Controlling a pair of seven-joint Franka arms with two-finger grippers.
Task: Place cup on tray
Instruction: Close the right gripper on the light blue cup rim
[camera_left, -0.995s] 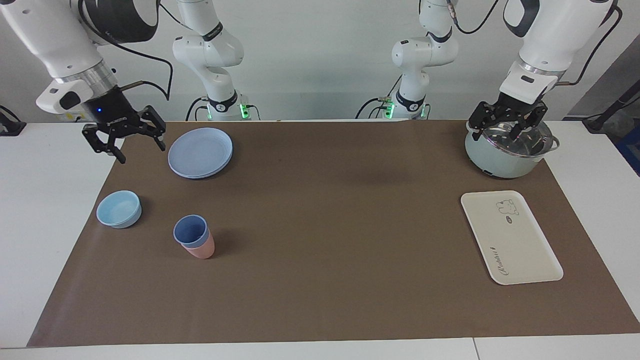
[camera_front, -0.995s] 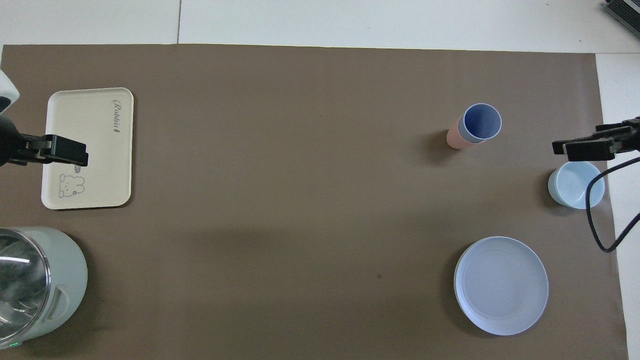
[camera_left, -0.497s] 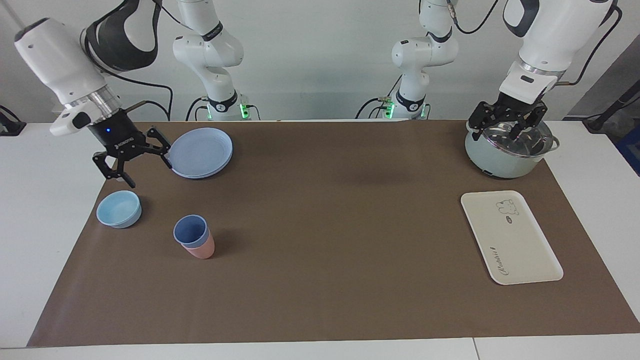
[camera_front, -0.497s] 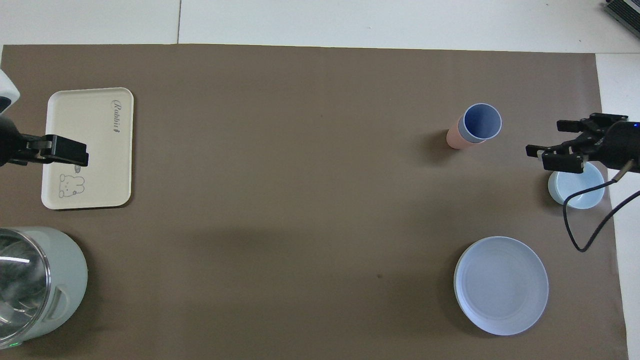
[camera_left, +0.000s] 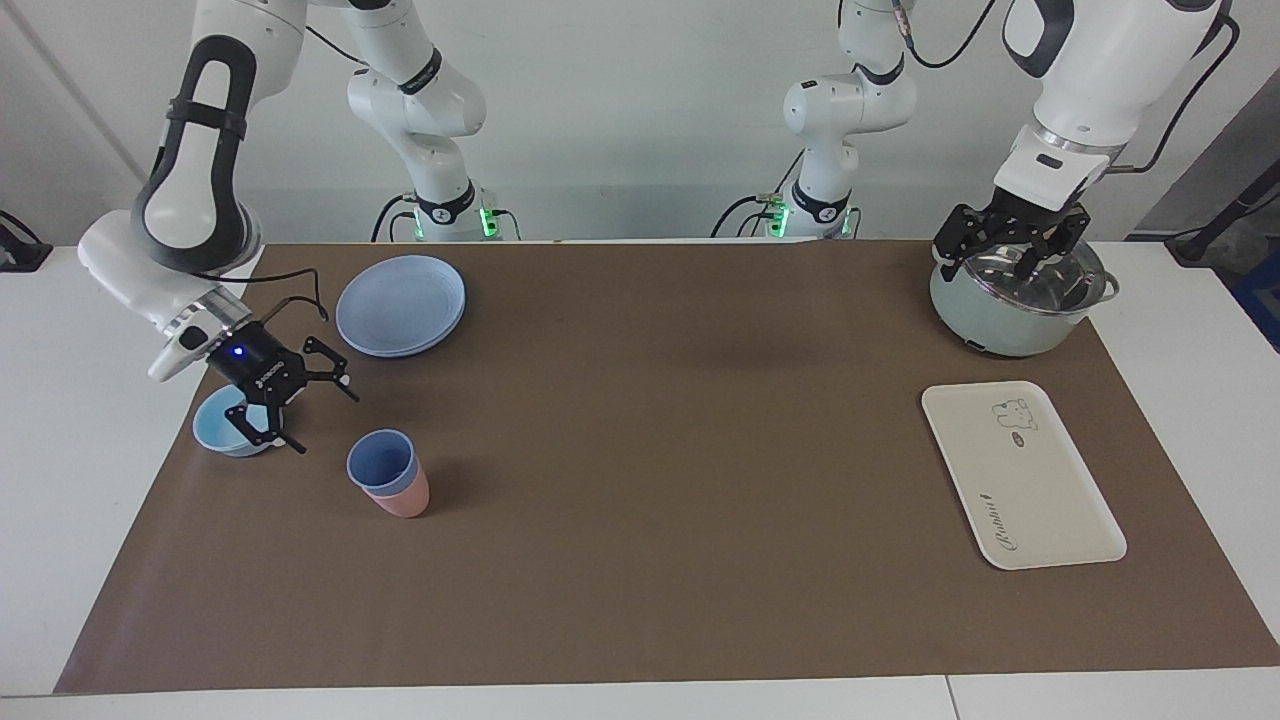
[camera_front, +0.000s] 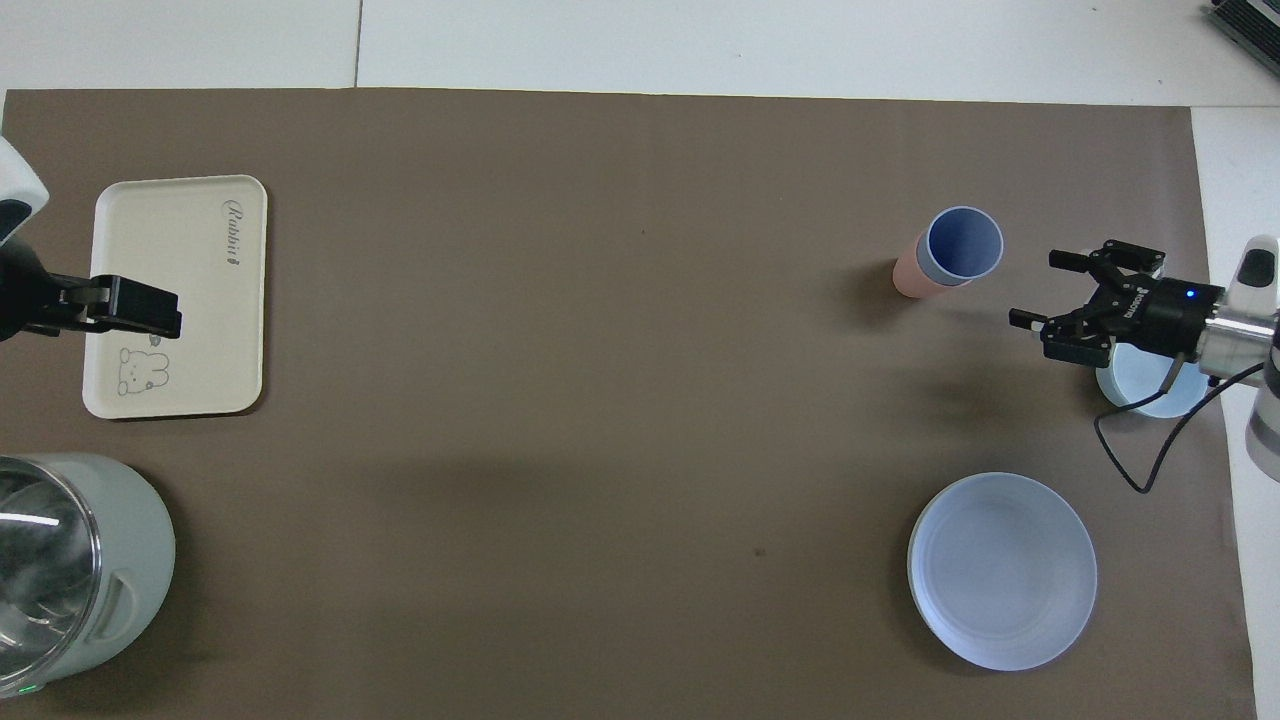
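Note:
The periwinkle-blue cup (camera_left: 381, 462) (camera_front: 963, 243) stands nested inside a pink cup (camera_left: 407, 499) (camera_front: 908, 277) toward the right arm's end of the table. The cream tray (camera_left: 1020, 480) (camera_front: 200, 290) with the bear print lies flat toward the left arm's end, with nothing on it. My right gripper (camera_left: 325, 422) (camera_front: 1035, 290) is open and low, tilted toward the cup, over the mat between the light-blue bowl and the cup, touching neither. My left gripper (camera_left: 1005, 262) (camera_front: 140, 308) hangs open above the tray and waits.
A light-blue bowl (camera_left: 222, 425) (camera_front: 1150, 395) sits partly under the right wrist. Stacked blue plates (camera_left: 400, 303) (camera_front: 1002, 570) lie nearer to the robots than the cup. A pale green pot (camera_left: 1015, 320) (camera_front: 90, 570) stands nearer to the robots than the tray. Brown mat (camera_left: 680, 450) covers the table.
The right arm has swung down from higher up and now sits low, tilted toward the cup. The left arm, cups and tray have not moved.

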